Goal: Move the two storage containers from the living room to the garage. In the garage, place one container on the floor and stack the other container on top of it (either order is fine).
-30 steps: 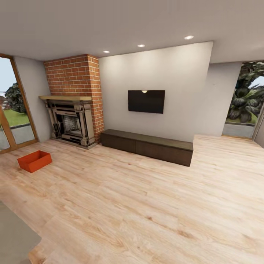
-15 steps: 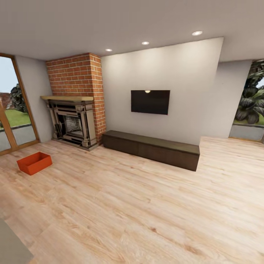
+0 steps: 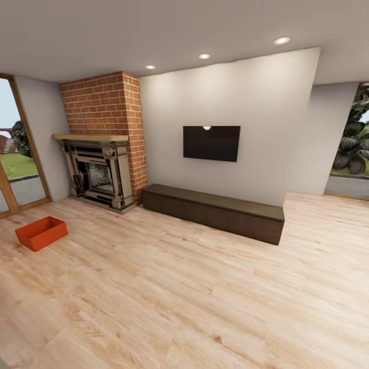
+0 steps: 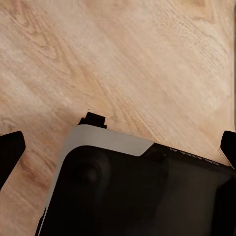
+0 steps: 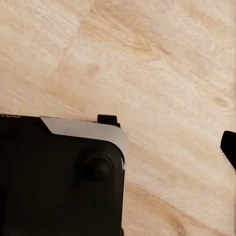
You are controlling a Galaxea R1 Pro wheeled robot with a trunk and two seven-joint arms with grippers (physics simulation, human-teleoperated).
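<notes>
**Facing the living-room wall, one bin on the planks**

Head view: looking across a light wood-plank floor point(image 3: 205, 297) toward a cream wall carrying a dark TV point(image 3: 211, 143), with a low dark cabinet point(image 3: 212, 211) running beneath it. Seeing a brick fireplace point(image 3: 100, 154) off to the left, beside a glazed door point(image 3: 15, 154). Spotting one orange-red storage container point(image 3: 41, 233) sitting open-topped on the planks, in front of the fireplace and well apart from the cabinet.

Left wrist view: looking down over the robot's black-and-grey base point(image 4: 132, 189) at wood planks, with the left gripper point(image 4: 118, 147) showing dark fingertips point(image 4: 10, 150) at opposite edges, spread wide, grasping nothing.

Right wrist view: showing the same base and planks, with one dark fingertip point(image 5: 229, 147) at the edge; impossible telling whether the right gripper is spread or clenched.
</notes>
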